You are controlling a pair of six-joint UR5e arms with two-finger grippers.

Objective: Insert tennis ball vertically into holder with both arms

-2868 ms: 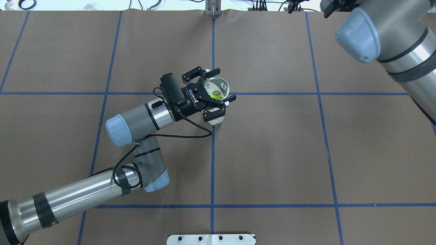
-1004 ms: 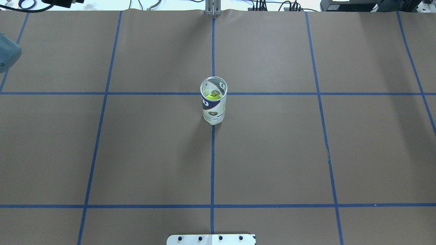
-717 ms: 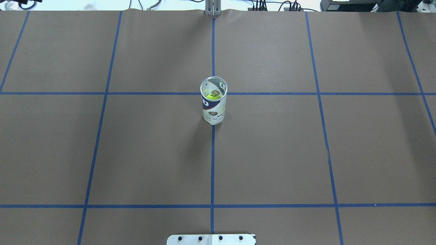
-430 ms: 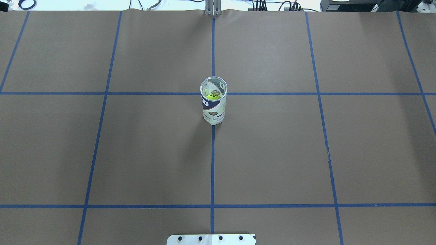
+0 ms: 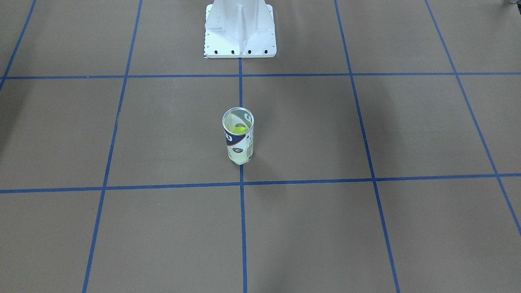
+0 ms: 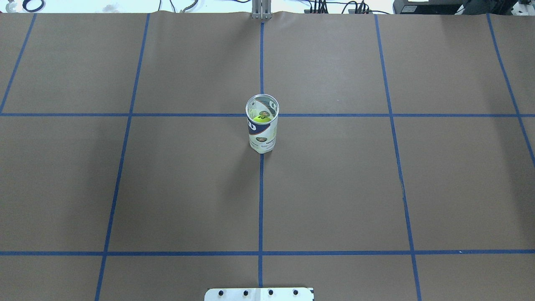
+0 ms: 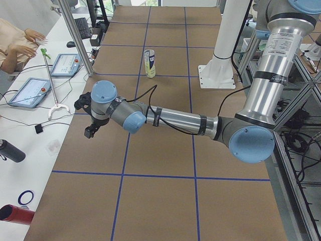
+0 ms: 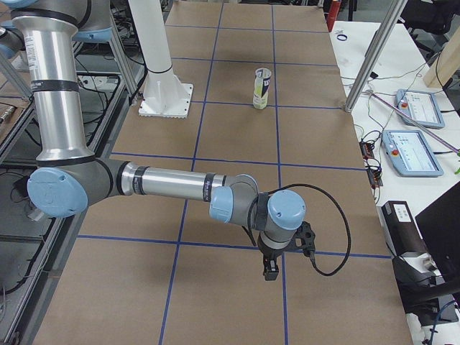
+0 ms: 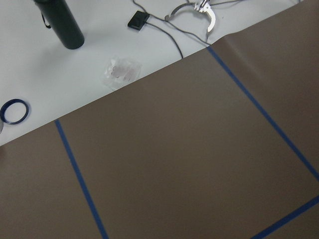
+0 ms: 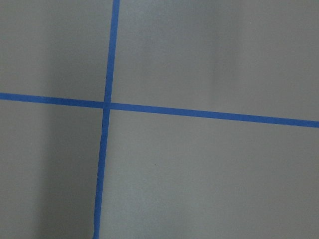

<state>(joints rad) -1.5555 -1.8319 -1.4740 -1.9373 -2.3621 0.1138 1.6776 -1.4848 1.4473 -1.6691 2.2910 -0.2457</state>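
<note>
The holder (image 6: 262,133), a clear tube with a white and navy label, stands upright and alone at the table's middle (image 5: 239,142). A yellow-green tennis ball (image 6: 262,119) lies inside it, seen through the open top (image 5: 237,130). Both arms are drawn back far from it. The left gripper (image 7: 90,131) hangs over the table's left end and shows only in the exterior left view. The right gripper (image 8: 271,272) hangs over the right end and shows only in the exterior right view. Both are open. The right wrist view holds only brown paper and blue tape; the left also shows part of the white bench.
The white pedestal base (image 5: 240,32) stands at the robot's side of the table. Past the left end, a white bench holds a dark bottle (image 9: 62,22), a blue tape ring (image 9: 14,110) and control tablets (image 7: 30,91). A person's hands (image 7: 22,45) rest there.
2.9 s ago the left gripper stood open around the holder and the right arm showed at top right. Both have since left the overhead view; the holder has not moved.
</note>
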